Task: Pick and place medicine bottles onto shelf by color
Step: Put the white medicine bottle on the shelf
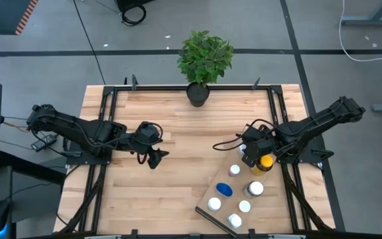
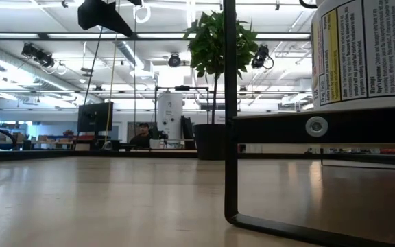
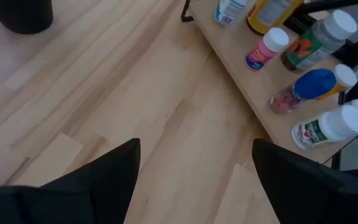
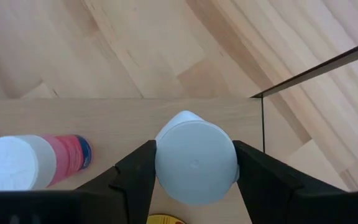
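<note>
The shelf (image 4: 104, 118) is pale, matt, smooth wood; the white bottle (image 4: 196, 163) cap looks like smooth matt plastic.

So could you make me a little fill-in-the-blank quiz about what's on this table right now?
1. The right gripper has its fingers around a bottle with a ____ cap.
2. The potted plant stands at the table's ____ edge.
3. The left gripper holds ____.
4. The bottles stand on the ____.

Missing words: white; far; nothing; shelf
</note>
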